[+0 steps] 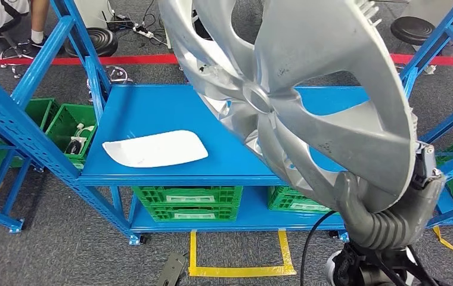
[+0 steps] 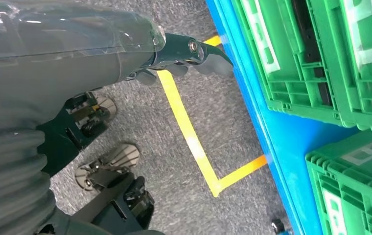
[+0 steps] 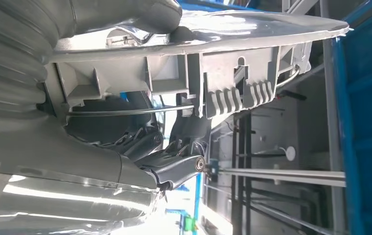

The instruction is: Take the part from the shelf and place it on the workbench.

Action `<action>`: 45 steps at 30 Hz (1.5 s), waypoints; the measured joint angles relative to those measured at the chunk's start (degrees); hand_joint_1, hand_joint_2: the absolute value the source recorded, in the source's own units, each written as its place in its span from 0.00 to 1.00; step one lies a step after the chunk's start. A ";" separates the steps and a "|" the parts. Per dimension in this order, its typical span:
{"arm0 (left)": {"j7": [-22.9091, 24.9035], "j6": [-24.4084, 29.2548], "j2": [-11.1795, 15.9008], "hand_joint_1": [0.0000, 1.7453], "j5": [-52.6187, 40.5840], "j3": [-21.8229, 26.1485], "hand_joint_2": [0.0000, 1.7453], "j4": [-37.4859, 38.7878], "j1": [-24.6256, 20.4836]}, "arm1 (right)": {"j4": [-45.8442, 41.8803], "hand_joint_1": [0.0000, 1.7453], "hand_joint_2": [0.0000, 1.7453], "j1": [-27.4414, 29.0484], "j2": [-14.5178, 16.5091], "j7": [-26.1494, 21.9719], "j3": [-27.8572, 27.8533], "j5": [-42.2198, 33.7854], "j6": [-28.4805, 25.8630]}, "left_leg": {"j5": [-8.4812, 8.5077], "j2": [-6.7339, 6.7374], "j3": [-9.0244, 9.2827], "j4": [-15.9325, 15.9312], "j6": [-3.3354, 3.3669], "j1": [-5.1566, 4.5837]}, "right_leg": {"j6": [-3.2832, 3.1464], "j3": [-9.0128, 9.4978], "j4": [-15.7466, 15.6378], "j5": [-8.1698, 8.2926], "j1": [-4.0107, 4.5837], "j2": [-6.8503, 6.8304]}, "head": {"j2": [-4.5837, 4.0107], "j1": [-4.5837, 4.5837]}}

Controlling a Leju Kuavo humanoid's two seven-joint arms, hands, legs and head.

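Observation:
A large silver wheel cover (image 1: 307, 89) hangs tilted in front of the blue shelf (image 1: 152, 113), close to my head camera. My right hand (image 1: 385, 214) grips its lower rim, thumb pressed on the front face. In the right wrist view the thumb lies over the wheel cover's rim (image 3: 252, 29) and the dark fingers (image 3: 174, 166) sit behind its ribbed back. A flat white part (image 1: 155, 148) lies on the shelf's top board, left of the cover. My left hand (image 2: 189, 54) hangs by the shelf's foot, holding nothing, fingers loosely apart.
Green crates (image 1: 188, 202) stand on the lower shelf board, and more sit at the left (image 1: 72, 128). Yellow floor tape (image 1: 239, 271) marks a square before the shelf. A seated person (image 1: 9, 18) and a black stool (image 1: 413, 28) are beyond the red line (image 1: 123, 59).

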 joint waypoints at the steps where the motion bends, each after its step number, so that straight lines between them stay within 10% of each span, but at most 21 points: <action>1: 0.04 -0.40 0.03 0.00 0.14 0.00 1.00 -0.05 -0.01 | 0.61 1.00 1.00 0.02 0.37 -0.53 0.34 -0.71 0.11 | 0.00 0.00 0.00 0.00 0.00 0.00 | 0.00 0.00 0.00 0.00 0.00 0.00 | 0.00 -0.01; 26: 9.41 7.03 3.54 0.00 -13.17 -2.47 1.00 0.61 -0.43 | 12.49 1.00 1.00 -0.72 4.73 -6.64 0.18 -4.25 -0.57 | 0.07 -0.32 0.01 -0.09 0.86 -0.56 | 0.80 0.02 -0.15 -0.02 -0.65 -0.08 | 0.00 -0.30; 32: 7.96 9.53 4.66 0.00 -7.34 -2.18 1.00 0.74 -0.12 | 11.05 1.00 1.00 -1.38 4.50 -6.96 -3.40 -7.23 -0.61 | 0.58 -0.19 0.19 -0.49 1.47 -0.63 | 0.60 -6.84 15.85 -8.22 -0.51 -0.09 | 0.00 0.81; 34: 7.21 9.98 5.14 0.00 -5.65 -1.90 1.00 0.88 0.05 | 11.13 1.00 1.00 -1.32 4.48 -7.20 -3.98 -8.26 -0.61 | 0.57 -0.28 0.19 -0.46 1.47 -0.90 | 0.02 -6.55 14.83 -5.85 -0.43 -0.09 | 0.00 0.84; 37: 6.78 10.46 5.52 0.00 -4.64 -1.70 1.00 1.03 0.04 | 11.26 1.00 1.00 -1.80 4.20 -7.57 -4.63 -10.38 -0.60 | 0.66 -0.45 0.02 -0.42 1.28 -1.15 | -1.40 -2.10 4.63 -0.46 0.20 0.09 | 0.00 0.72; 41: 6.37 11.21 5.83 0.00 -3.50 -1.01 1.00 1.09 0.08 | 11.63 1.00 1.00 -3.37 3.63 -7.91 -5.47 -11.75 -0.59 | 1.15 -0.40 -0.59 -0.31 -0.03 -0.96 | -2.10 -0.96 0.92 0.54 0.69 -0.01 | 0.00 0.61; 45: 5.15 11.59 6.17 0.00 -2.39 -0.09 1.00 1.11 0.03 | 11.50 1.00 1.00 -5.00 3.37 -7.67 -6.29 -9.95 -0.59 | -5.09 -0.53 -3.21 7.07 -1.46 -0.52 | -3.06 -1.50 0.01 1.83 0.31 -0.57 | 0.00 -0.50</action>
